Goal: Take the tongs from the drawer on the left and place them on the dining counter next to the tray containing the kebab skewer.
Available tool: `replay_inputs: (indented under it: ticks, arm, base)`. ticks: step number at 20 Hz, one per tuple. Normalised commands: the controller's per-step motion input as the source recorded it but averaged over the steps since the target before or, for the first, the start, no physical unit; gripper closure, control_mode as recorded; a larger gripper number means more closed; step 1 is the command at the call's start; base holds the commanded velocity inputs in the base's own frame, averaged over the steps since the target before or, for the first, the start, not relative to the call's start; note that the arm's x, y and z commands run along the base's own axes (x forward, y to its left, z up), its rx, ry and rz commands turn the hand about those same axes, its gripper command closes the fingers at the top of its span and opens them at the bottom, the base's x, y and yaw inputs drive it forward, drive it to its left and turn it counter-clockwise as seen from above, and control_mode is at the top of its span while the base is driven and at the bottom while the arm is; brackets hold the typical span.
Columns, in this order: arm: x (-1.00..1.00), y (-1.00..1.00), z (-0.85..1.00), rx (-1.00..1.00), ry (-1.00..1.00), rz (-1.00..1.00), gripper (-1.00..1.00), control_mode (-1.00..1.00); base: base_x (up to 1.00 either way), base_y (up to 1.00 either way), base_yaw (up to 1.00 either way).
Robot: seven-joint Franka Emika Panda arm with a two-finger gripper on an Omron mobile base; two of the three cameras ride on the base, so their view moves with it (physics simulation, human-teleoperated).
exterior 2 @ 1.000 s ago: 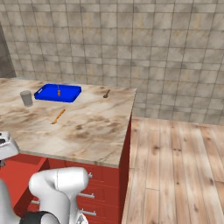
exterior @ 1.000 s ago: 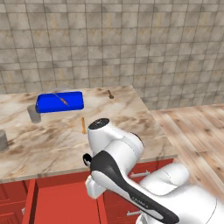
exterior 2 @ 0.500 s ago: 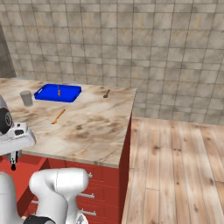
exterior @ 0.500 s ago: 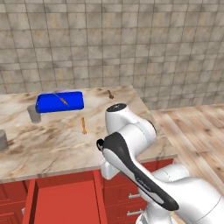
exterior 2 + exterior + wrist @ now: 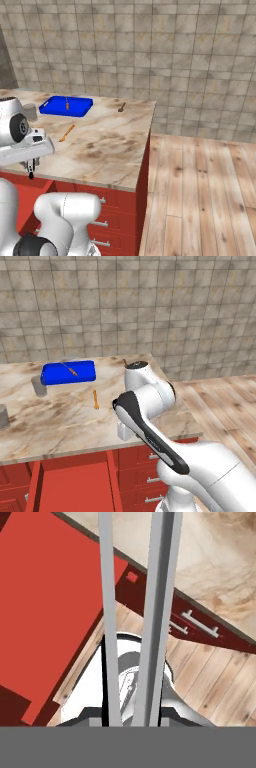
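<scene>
The dining counter point(image 5: 75, 421) stretches across the room, its beige veined top sitting on a red cabinet base, with a tiled wall behind it. Below its near edge the drawer point(image 5: 75, 488) stands pulled open, its red interior facing up.

At the back of the counter lies the blue tray point(image 5: 68, 372), and the kebab skewer point(image 5: 71, 371) rests inside it. A grey cup point(image 5: 39, 385) stands just beside the tray's left end, and another grey cup point(image 5: 4, 417) sits further forward at the counter's left edge. Between the tray and the arm, a small orange utensil point(image 5: 95, 399) lies flat on the marble, apart from the tray. A small brown wooden spoon point(image 5: 121, 107) lies near the counter's far right corner.

The gripper point(image 5: 31, 169) hangs at the counter's front edge, above the open drawer. Its fingers are clamped on the tongs point(image 5: 145, 612), whose two silver-grey arms run straight out from the fingertips in the hand view, lifted clear of the drawer.
</scene>
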Motion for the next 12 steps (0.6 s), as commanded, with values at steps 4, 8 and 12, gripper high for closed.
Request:
replay_inputs:
  ticks: [4, 8, 12]
  arm:
    - [0.03, -0.21, 0.25, 0.0, -0.08, -0.11, 1.0, -1.0]
    - [0.0, -0.46, 0.22, 0.0, -0.01, -0.13, 1.0, -1.0]
    - [0.16, -0.53, 0.1, 0.0, -0.1, -0.05, 1.0, -1.0]
  base:
    - [0.0, 0.0, 0.0]
    - [0.0, 0.0, 0.0]
    - [0.0, 0.0, 0.0]
